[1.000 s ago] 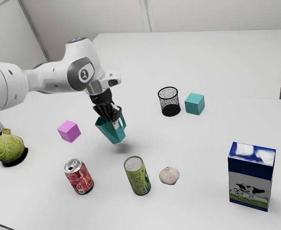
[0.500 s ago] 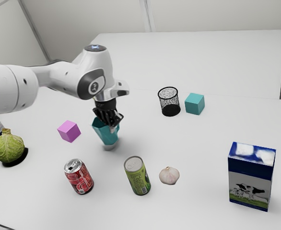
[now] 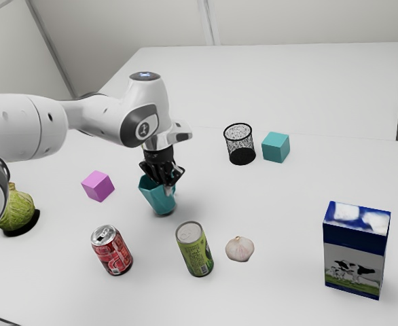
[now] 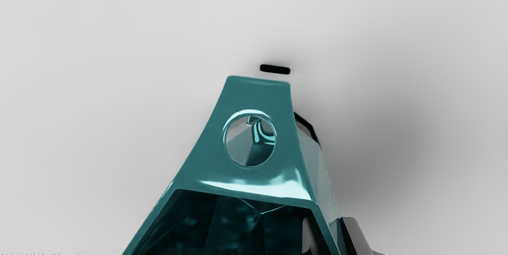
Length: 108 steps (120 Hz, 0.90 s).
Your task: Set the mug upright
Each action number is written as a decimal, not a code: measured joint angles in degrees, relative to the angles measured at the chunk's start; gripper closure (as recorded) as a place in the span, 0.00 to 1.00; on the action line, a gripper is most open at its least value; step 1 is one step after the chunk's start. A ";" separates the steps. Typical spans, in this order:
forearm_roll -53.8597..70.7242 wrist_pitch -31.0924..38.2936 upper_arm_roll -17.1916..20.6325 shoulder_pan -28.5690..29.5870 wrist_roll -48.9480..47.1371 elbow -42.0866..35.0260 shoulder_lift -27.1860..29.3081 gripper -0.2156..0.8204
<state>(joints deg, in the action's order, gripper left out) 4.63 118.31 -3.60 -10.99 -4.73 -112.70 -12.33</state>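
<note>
The teal mug [image 3: 157,202] is close to upright in the exterior view, leaning a little, with its mouth up and its base at or just above the table [image 3: 287,204]; whether it touches cannot be told. My gripper [image 3: 166,186] reaches down at the rim and is shut on the mug's wall. In the wrist view the mug [image 4: 254,96] shows its open mouth and handle. There my gripper [image 4: 330,237] has one finger inside the mug and the other outside, with the wall pinched between.
Near the mug stand a red can [image 3: 111,250], a green can [image 3: 195,249] and a pink cube [image 3: 98,186]. Garlic [image 3: 240,249], a milk carton [image 3: 355,250], a wire basket [image 3: 240,144] and a teal cube [image 3: 276,147] lie farther right. A cabbage [image 3: 17,210] sits left.
Held throughout, the mug has turned from a strong tilt to nearly upright and come lower. My hand has straightened to point downward, ending slightly toward the exterior view's right.
</note>
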 joint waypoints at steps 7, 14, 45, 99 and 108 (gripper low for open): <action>-0.17 -0.10 0.40 0.07 -0.38 0.00 -0.04 0.92; -0.56 -0.23 0.72 -0.02 -0.63 0.00 -0.06 0.86; -3.80 -0.54 0.70 -0.03 -1.42 0.05 1.29 0.47; -4.52 -8.91 -0.91 0.93 2.85 15.57 7.34 0.24; -4.88 -12.14 -1.00 1.34 4.26 18.31 6.96 0.23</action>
<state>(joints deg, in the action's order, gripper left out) -0.25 106.17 -4.60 -9.65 -0.47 -94.40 -5.37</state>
